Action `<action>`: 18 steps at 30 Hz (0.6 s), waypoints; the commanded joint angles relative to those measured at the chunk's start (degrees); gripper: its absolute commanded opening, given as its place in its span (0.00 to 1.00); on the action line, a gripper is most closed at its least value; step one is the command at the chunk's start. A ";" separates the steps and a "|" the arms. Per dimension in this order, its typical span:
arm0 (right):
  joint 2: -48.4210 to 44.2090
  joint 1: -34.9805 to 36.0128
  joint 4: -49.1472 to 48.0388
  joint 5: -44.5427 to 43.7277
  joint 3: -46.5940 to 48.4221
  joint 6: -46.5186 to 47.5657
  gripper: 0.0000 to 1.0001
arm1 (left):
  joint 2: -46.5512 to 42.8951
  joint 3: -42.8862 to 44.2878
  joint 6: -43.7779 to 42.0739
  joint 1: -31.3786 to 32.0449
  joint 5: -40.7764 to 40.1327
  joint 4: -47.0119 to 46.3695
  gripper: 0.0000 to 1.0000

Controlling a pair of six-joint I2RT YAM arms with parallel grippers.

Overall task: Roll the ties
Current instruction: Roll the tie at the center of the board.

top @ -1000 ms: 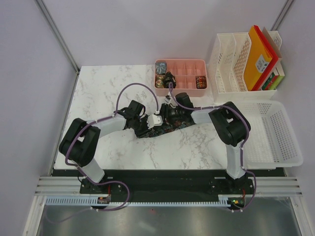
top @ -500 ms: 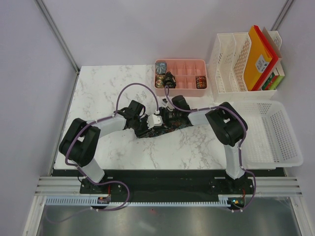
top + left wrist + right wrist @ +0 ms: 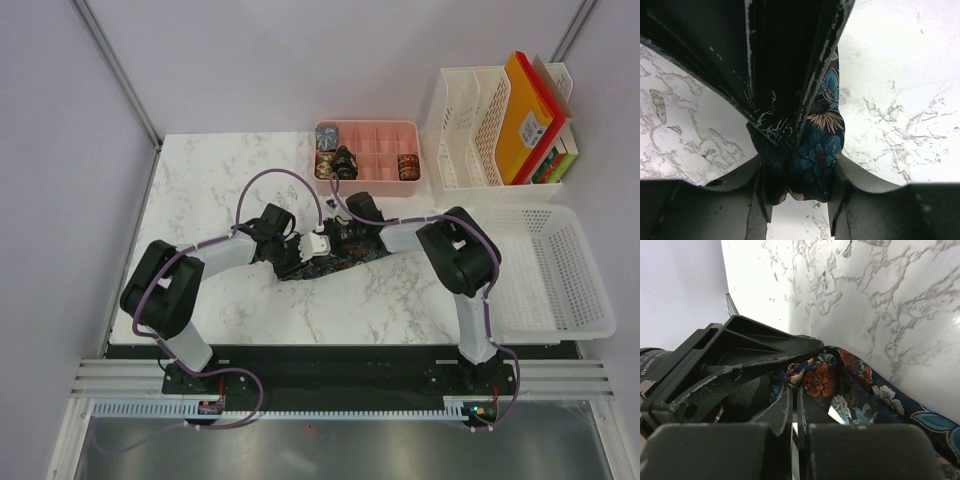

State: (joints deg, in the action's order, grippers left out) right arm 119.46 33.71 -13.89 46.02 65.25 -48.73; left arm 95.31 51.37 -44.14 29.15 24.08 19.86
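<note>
the left gripper (image 3: 799, 192) is clenched on the floral tie (image 3: 822, 150) — dark fabric with teal and tan blooms, bunched between its two fingers just above the marble table (image 3: 900, 100). the right gripper (image 3: 795, 410) has its jaws pressed together with only a sliver between them. whether any cloth is caught in that sliver i cannot tell. its tips sit close against the left gripper's black body, and the tie's red and white flowers spill out beside them onto the marble. from above, both grippers meet near the middle of the table, with the tie lying as a short dark strip under and between them. well behind them, at the far edge, a pink tray (image 3: 375, 130) holds four rolled ties (image 3: 408, 166) — a grey-blue one and two dark ones in its left compartments, a red-orange one at its right end. a white basket (image 3: 560, 280) sits at the table's right side, with a white file rack (image 3: 465, 130) behind it.
</note>
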 commanded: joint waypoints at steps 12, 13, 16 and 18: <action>6.22 -4.09 12.22 -5.68 0.58 12.61 0.00 | -3.37 1.36 5.20 -0.49 2.82 4.84 0.69; 6.40 -4.36 12.39 -5.94 0.58 13.30 0.00 | -3.55 1.36 5.38 -0.49 2.82 4.75 0.70; 6.49 -4.80 13.01 -6.73 -0.13 14.19 0.00 | -3.11 2.06 6.96 -0.49 2.38 4.23 0.73; 6.40 -4.89 13.19 -7.43 -0.39 14.54 0.00 | -2.32 3.11 8.80 -0.41 1.50 3.79 0.75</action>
State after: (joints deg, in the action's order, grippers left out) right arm 121.99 29.32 -7.53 48.14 67.02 -40.40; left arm 93.93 51.83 -39.94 28.95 25.34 22.70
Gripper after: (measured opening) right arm 0.018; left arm 0.729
